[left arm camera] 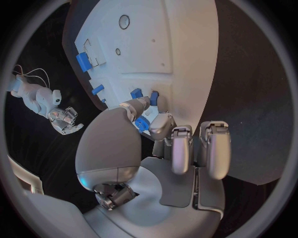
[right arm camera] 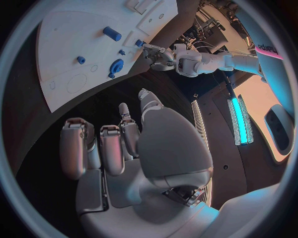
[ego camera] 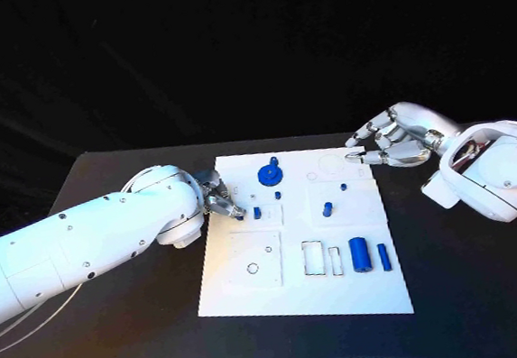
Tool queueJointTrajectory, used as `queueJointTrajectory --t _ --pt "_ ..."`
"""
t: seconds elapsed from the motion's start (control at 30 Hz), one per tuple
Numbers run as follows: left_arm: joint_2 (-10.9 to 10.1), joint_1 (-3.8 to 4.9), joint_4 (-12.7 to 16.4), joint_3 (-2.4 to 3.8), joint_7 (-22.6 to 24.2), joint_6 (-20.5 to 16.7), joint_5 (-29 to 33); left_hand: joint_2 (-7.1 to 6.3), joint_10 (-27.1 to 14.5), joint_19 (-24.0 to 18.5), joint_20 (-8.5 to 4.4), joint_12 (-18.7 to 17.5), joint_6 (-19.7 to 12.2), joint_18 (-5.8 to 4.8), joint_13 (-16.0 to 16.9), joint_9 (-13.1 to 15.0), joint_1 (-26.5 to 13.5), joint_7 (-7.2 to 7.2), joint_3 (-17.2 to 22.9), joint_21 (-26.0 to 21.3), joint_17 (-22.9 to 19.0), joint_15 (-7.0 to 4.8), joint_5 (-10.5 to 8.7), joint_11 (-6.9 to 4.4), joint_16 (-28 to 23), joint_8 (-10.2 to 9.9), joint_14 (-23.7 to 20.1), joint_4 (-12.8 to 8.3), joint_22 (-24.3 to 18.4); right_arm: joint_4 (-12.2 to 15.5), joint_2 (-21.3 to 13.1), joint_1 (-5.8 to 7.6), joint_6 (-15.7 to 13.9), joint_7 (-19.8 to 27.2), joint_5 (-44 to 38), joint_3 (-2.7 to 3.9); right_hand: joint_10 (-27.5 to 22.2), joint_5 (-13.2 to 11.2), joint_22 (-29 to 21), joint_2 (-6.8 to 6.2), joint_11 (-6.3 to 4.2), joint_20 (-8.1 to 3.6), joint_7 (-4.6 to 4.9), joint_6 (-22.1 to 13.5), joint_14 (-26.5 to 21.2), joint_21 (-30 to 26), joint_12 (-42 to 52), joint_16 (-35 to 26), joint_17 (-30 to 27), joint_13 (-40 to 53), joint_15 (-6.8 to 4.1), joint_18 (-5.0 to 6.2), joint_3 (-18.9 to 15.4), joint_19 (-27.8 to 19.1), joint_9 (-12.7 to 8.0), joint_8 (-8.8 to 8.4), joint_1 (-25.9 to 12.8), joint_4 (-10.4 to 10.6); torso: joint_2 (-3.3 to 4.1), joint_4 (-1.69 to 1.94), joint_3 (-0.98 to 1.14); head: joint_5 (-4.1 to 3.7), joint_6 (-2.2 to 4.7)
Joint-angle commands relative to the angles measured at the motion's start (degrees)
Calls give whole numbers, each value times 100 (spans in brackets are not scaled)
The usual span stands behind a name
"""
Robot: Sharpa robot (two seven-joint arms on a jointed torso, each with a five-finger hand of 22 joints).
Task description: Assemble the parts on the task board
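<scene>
The white task board [ego camera: 304, 291] lies in the middle of the black table. My left hand [ego camera: 218, 196] is at the board's left edge and pinches a small blue part [left arm camera: 143, 124] between thumb and finger, just above the board. Two more small blue parts [left arm camera: 136, 92] stand close by its fingertips. A blue round part [ego camera: 269, 175] sits near the board's far edge, also seen as the blue round part [right arm camera: 116, 66]. A blue cylinder [ego camera: 359, 255] and a blue bar [ego camera: 383, 256] lie near the front right. My right hand [ego camera: 392, 145] hovers off the far right corner, fingers loosely bent, holding nothing.
Small blue pegs [ego camera: 328, 209] stand in the board's middle. Rectangular cut-outs [ego camera: 314, 257] and a round hole [ego camera: 256, 267] mark its front half. Bare black table [ego camera: 473, 293] lies on both sides of the board. Cables [ego camera: 18, 329] trail under my left arm.
</scene>
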Motion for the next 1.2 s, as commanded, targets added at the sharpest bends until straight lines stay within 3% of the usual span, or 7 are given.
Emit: queueJointTrajectory --t 0.03,0.53,0.93,1.2 --pt "29 -18 11 -14 -25 161 78 2 -10 605 -50 36 119 -86 8 -10 -84 -55 -86 36 1509 -43 -5 12 14 21 613 27 1509 11 -2 -3 45 15 -45 0 9 18 795 27 -16 -16 -7 -9 407 -32 -8 -13 774 287 -46 32 -33 -25 6 25 -38 2 1 0 1 -2 -2" --pt "59 -18 -54 -13 -86 171 79 64 -7 605 -58 62 160 -86 37 -57 -125 -57 -586 36 1509 -48 -1 10 14 9 613 228 1509 10 -2 -3 39 19 -45 0 3 23 789 25 -17 -16 -8 -7 404 -44 -15 -22 761 278 -47 34 -43 -30 8 28 -45 8 0 2 -2 -20 -6" --pt "73 -18 -83 -13 -113 134 79 199 -5 605 -61 83 207 -86 64 -111 -131 -48 -1405 36 1509 -39 4 19 14 -1 613 561 1509 12 -7 -3 33 18 -46 0 0 22 786 23 -16 -17 -8 -9 402 -50 -18 -25 756 275 -47 35 -48 -33 8 29 -49 11 -4 3 -2 -30 7" --pt "58 -18 -83 -12 -115 95 79 294 -5 605 -61 91 214 -86 75 -135 -108 -46 -1739 36 1509 -40 12 21 14 -10 613 599 1509 10 -9 -3 30 22 -46 0 0 22 786 23 -16 -17 -8 -9 402 -50 -18 -25 756 275 -47 35 -48 -33 8 29 -49 11 -4 1 -4 -33 10"
